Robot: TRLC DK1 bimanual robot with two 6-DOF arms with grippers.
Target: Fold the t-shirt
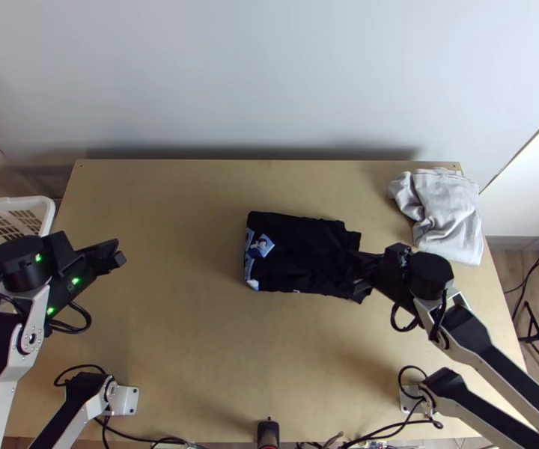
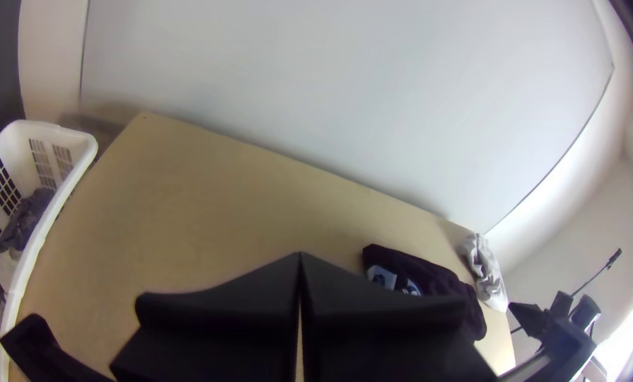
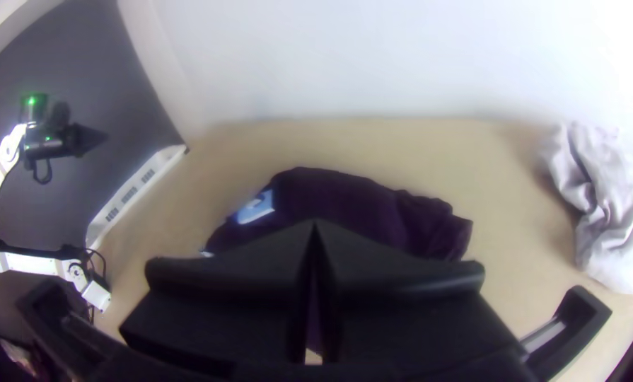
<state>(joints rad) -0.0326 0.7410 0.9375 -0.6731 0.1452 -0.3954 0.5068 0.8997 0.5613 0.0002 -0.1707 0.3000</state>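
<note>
The black t-shirt [image 1: 292, 251] lies as a compact folded bundle mid-table, its blue-and-white print at the left end and its right end uneven. In the left wrist view the shirt [image 2: 436, 279] is partly behind the fingers; in the right wrist view the shirt [image 3: 358, 201] has its near part covered. My left gripper [image 1: 120, 253] is shut over the table's left side, well away from the cloth; its tips meet [image 2: 300, 256]. My right gripper [image 1: 355, 268] is at the shirt's right end, with its tips together [image 3: 315, 223]. I make out no cloth pinched between them.
A crumpled light grey cloth [image 1: 445, 213] lies at the table's far right corner. Beyond the left edge stands a white basket [image 1: 41, 206], with dark cloth [image 2: 26, 223] inside. Bare wood [image 1: 195, 344] stretches in front of the shirt and to its left.
</note>
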